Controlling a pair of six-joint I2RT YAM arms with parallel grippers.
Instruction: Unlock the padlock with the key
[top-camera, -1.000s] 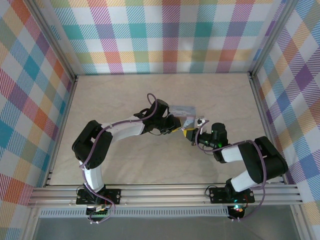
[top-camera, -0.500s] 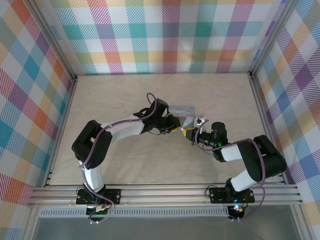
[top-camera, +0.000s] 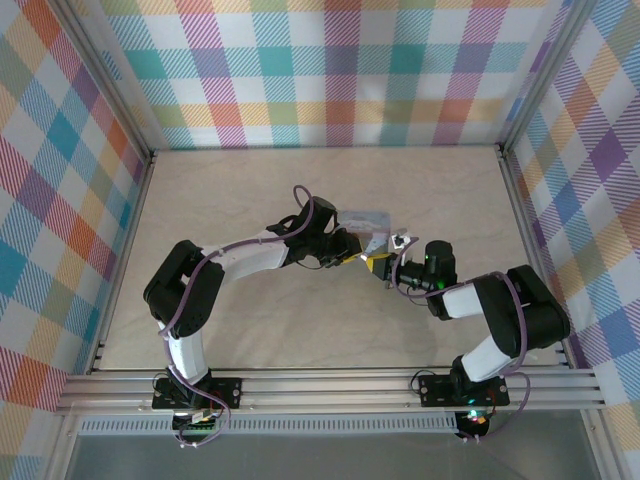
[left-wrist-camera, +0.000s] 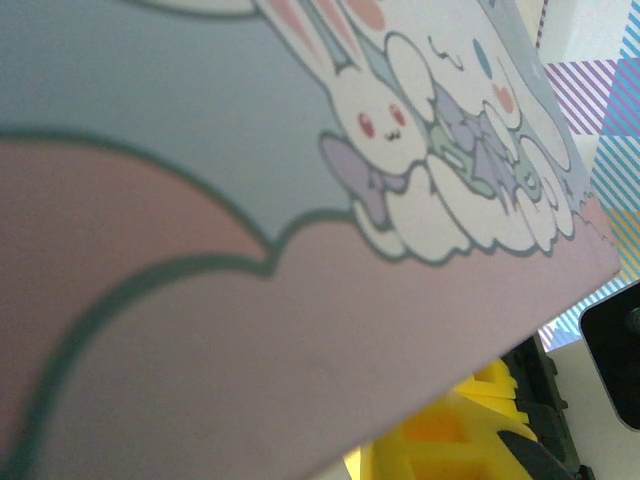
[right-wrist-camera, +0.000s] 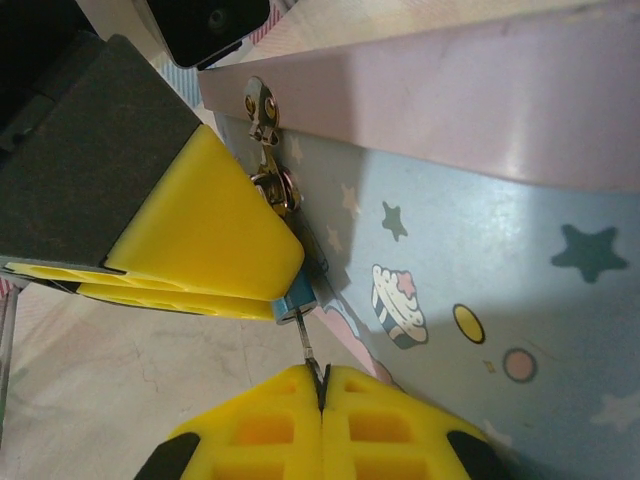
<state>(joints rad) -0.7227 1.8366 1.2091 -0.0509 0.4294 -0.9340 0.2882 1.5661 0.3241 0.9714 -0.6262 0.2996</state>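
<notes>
The light-blue cartoon-printed tin box (right-wrist-camera: 480, 230) sits mid-table. The left gripper (top-camera: 360, 257) holds the tin's small dark-blue padlock (right-wrist-camera: 296, 298), probably to steady it. The right gripper (right-wrist-camera: 322, 385), jaws together, pinches the thin silvery key (right-wrist-camera: 309, 352), tip touching the lock.

You've got open table (top-camera: 250, 190) all round the tin box (top-camera: 365, 217). The near face is jammed. Left gripper (top-camera: 362, 258) and right gripper (right-wrist-camera: 322, 385) sit almost tip to tip, with padlock (right-wrist-camera: 296, 298) and key (right-wrist-camera: 309, 350) bridging the gap right beside the tin.
</notes>
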